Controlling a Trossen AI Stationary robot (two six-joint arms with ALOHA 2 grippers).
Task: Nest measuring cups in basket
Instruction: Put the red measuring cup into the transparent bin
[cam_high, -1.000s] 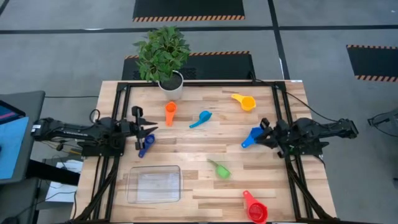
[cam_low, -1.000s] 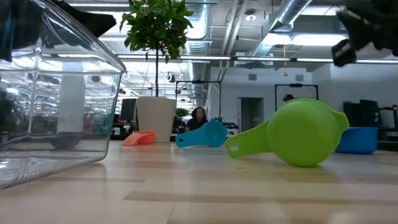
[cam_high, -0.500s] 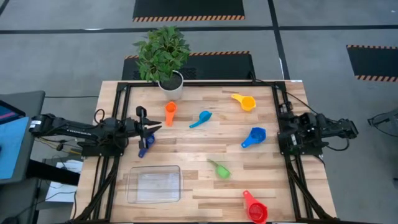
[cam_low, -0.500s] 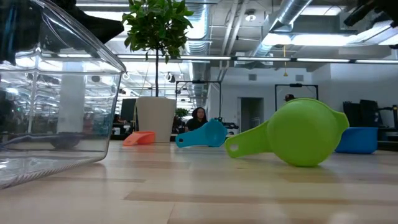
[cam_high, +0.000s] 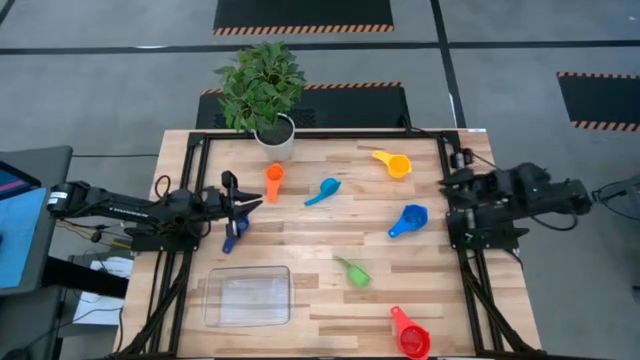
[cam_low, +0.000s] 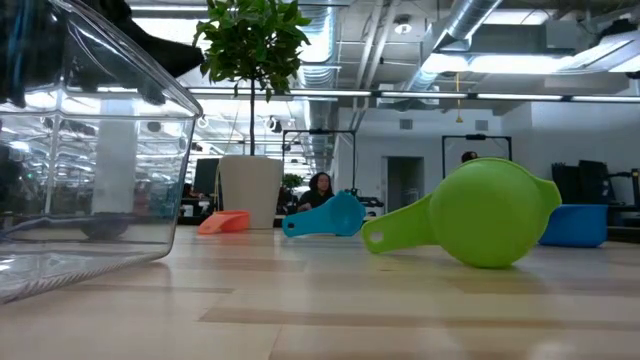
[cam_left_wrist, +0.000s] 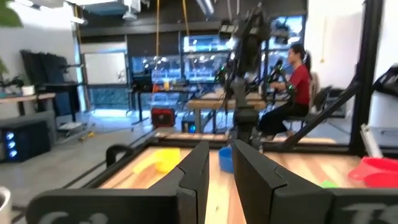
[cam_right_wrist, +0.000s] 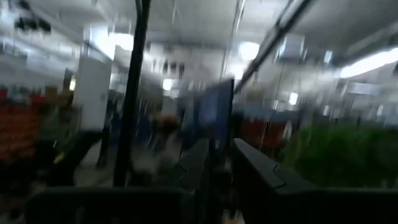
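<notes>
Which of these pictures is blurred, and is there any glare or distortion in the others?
The right wrist view is smeared by motion blur, so the room behind its fingers is unreadable. The left wrist view is only a little soft. The low view shows the green cup sharp, while the clear basket warps the room seen through it and carries bright reflections. The high view is evenly lit, without glare.

The basket (cam_high: 247, 297) sits at the table's (cam_high: 320, 300) near-left, measuring cups (cam_high: 358, 273) scattered beyond, potted plant (cam_high: 263, 85) at the far edge.
</notes>
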